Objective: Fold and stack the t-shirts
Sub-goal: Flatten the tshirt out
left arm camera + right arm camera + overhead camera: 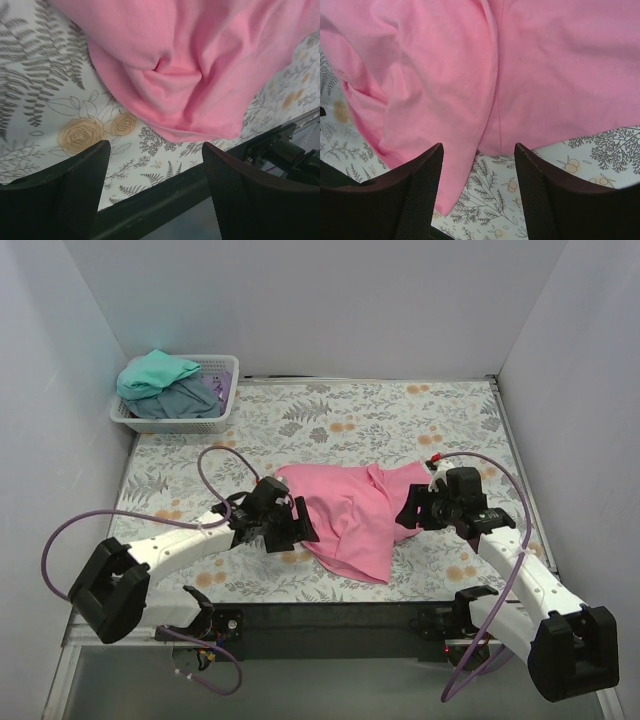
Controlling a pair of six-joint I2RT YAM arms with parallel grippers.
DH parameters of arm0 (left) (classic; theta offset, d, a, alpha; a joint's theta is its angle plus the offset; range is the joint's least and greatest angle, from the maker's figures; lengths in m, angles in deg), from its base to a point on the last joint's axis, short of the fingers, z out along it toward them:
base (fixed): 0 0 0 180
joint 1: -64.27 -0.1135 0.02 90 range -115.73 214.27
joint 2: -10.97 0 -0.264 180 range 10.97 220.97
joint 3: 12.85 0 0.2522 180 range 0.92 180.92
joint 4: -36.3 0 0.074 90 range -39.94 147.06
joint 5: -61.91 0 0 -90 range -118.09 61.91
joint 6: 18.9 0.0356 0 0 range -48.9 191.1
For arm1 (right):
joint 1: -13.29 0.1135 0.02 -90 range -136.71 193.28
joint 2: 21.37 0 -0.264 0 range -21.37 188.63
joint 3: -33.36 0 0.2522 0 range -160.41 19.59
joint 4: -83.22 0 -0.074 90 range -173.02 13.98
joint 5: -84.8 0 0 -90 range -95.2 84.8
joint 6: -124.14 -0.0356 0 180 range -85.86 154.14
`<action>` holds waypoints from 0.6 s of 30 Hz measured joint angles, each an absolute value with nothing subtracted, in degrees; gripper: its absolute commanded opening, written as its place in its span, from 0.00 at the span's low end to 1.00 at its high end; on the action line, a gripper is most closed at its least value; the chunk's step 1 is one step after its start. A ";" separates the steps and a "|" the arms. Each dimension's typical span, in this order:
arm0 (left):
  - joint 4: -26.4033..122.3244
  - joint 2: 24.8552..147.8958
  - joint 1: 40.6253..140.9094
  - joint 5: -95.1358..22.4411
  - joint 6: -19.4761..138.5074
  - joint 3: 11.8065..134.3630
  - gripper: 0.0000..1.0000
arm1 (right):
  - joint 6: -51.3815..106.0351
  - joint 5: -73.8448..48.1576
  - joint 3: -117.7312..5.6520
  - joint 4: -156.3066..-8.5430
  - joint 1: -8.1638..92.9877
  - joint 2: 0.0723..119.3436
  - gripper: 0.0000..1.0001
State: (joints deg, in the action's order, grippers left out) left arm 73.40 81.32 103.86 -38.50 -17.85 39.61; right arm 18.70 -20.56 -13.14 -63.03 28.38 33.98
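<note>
Flanking a crumpled pink shirt (350,515), the two grippers stand at what looks like the opening of the first fold. The shirt lies in a loose heap near the middle of the table (350,420), on its flower-and-fern print, with one lobe trailing toward the near edge. The left gripper (298,526) sits at the heap's left margin and the right gripper (410,508) at its right margin.

Both wrist views show the jaws parted with nothing between them. On the left, cloth lies just ahead of the fingertips, and only printed table shows in the gap. On the right, a hem edge lies in front of the gap and a flap runs down beside one finger, but no cloth is pinched.

A teal shirt (155,372) and a grey-blue shirt (190,395) sit bunched in the white basket (170,425) at the far left corner, well apart from the heap.

Judged step: spreading the pink shirt flat before folding. No fold is made and no stack exists, so the task appears near its start.

The next move likely calls for each gripper to come down on an outer edge, such as a hem or a sleeve. Each would pinch a single layer, then the two would draw apart so the heap opens.

Risk: catching several layers at once, which would drag the bundle rather than unroll it.
</note>
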 measured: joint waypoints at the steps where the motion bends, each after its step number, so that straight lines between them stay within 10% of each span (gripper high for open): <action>1: 73.22 83.26 105.57 -38.09 -18.92 39.90 0.71 | 18.50 -20.51 -12.68 -63.10 28.38 33.78 0.66; 18: 74.25 110.15 118.18 -32.56 -19.69 61.51 0.27 | 15.84 -17.15 -6.45 -63.80 28.38 24.34 0.71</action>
State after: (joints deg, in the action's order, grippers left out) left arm 74.25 110.15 118.18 -32.56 -19.69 61.51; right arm 15.84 -17.15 -6.45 -63.80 28.38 24.34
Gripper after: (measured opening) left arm 0.273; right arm 0.699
